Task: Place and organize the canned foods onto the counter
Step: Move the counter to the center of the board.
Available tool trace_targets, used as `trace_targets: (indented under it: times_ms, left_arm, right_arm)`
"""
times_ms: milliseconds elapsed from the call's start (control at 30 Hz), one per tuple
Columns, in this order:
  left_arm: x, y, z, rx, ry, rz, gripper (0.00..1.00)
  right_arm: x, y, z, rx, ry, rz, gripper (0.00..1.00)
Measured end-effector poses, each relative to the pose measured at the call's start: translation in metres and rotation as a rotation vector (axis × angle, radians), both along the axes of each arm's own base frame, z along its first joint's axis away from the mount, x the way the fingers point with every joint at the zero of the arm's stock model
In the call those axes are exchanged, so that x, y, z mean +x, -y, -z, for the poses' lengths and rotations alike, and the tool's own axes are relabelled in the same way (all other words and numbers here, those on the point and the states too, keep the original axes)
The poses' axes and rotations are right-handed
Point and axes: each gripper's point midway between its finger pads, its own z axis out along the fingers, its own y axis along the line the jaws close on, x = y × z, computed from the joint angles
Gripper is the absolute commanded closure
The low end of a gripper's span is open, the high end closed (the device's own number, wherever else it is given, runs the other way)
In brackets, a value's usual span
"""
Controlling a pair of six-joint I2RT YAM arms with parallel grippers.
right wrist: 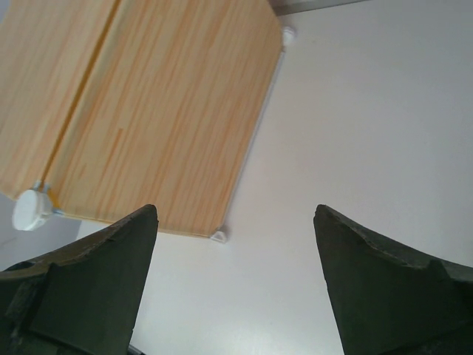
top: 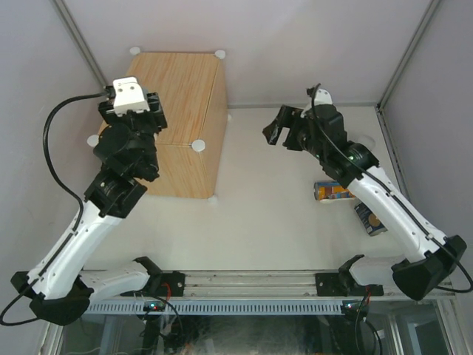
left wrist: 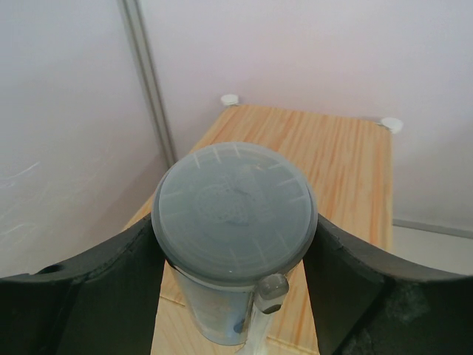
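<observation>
- Over the near-left part of the counter [top: 188, 85], the left gripper [left wrist: 234, 233] is clamped on a tall cylinder can [left wrist: 233, 200]. One finger sits on each side just under its grey see-through lid. The can stands upright, with a clear spoon [left wrist: 269, 290] fixed to the side that faces the wrist.
- Holding it by the sides near the top keeps it vertical, so I would guess it is meant to go down on its base. Whether that base already touches the wood I cannot tell.
- Off the counter's right side, the right gripper [right wrist: 235, 214] hangs above the table [top: 266, 222] with its jaws wide apart and nothing between them. It looks free to fetch another can, though that is only my reading.
- Two more of the canned foods lie on the table by the right arm. A blue-and-orange can [top: 332, 191] is tucked against the arm, and a blue tin [top: 369, 220] with a gold face sits nearer the front, partly hidden under the arm.
- Past the held can the wooden top shows bare up to the far corners, so there seems to be room to set it down or push it back.
- A white knob [top: 198, 146] on the counter's right edge is the likeliest thing to catch a can coming in from that side.
- The two arms are well apart.
</observation>
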Motion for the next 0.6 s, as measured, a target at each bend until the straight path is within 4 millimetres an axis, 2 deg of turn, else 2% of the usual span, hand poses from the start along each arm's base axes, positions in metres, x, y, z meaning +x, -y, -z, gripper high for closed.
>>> trace_targets:
  times_ms: [233, 333, 467, 600]
  left_arm:
    - [0.010, -0.037, -0.001, -0.047, -0.004, -0.081, 1.00]
    - [0.015, -0.050, 0.001, -0.076, -0.003, -0.104, 1.00]
    - [0.027, -0.066, 0.012, -0.105, -0.026, -0.136, 1.00]
    - [0.041, -0.071, 0.026, -0.111, -0.065, -0.146, 1.00]
  right_arm:
    - [0.015, -0.059, -0.022, 0.029, 0.014, -0.108, 0.15]
    - [0.021, -0.081, -0.024, 0.043, 0.005, -0.144, 0.16]
    - [0.029, -0.108, -0.025, 0.063, -0.007, -0.185, 0.17]
    - [0.032, -0.136, -0.030, 0.088, -0.012, -0.231, 0.18]
